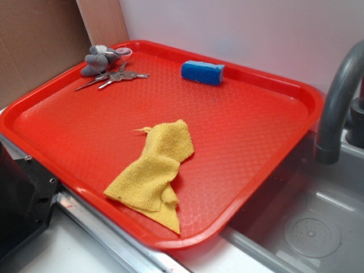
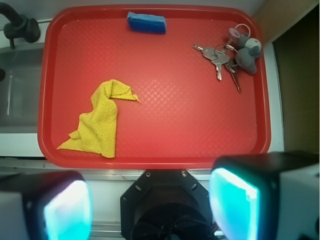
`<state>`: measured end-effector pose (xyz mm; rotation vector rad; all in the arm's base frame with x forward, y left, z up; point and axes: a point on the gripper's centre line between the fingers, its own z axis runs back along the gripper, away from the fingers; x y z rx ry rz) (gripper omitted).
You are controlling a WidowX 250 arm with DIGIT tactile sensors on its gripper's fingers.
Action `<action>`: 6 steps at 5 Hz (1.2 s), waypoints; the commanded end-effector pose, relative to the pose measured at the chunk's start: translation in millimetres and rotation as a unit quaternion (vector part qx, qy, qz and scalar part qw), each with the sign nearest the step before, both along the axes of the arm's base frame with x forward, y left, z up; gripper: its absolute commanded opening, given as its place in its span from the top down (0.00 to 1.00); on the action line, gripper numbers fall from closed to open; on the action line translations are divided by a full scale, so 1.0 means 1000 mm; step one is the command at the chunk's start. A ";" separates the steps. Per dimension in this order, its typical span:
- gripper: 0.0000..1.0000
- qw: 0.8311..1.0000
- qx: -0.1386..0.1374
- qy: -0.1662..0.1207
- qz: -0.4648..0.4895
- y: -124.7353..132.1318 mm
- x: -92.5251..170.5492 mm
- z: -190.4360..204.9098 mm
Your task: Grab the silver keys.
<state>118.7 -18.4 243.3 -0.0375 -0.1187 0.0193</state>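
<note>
A red tray sits on the counter beside a sink with a dark grey faucet. The silver keys lie flat in the tray's far left corner as the exterior view shows it; in the wrist view they appear toward the upper right of the tray. The bunch is joined on a ring at the end touching a grey plush mouse toy, and the blades fan away from it: in the exterior view the long axis runs roughly left to right, two blades pointing left and slightly toward the near side, one shorter key pointing right. A blue sponge rests near the far rim, well apart from the keys. A crumpled yellow cloth lies toward the near side of the tray, also well apart from them. The end effector hangs high above the tray's near edge, its two glowing pads spread wide with nothing between them, far from the keys.
</note>
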 end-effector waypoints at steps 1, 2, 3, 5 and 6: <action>0.00 1.000 0.000 0.000 0.000 0.000 0.000 0.000; 0.00 0.999 0.032 -0.009 -0.021 0.030 0.044 -0.020; 0.00 0.995 0.088 -0.020 -0.051 0.043 0.071 -0.029; 0.00 0.960 0.127 -0.068 -0.242 0.071 0.112 -0.104; 0.00 0.947 0.095 -0.094 -0.293 0.099 0.113 -0.124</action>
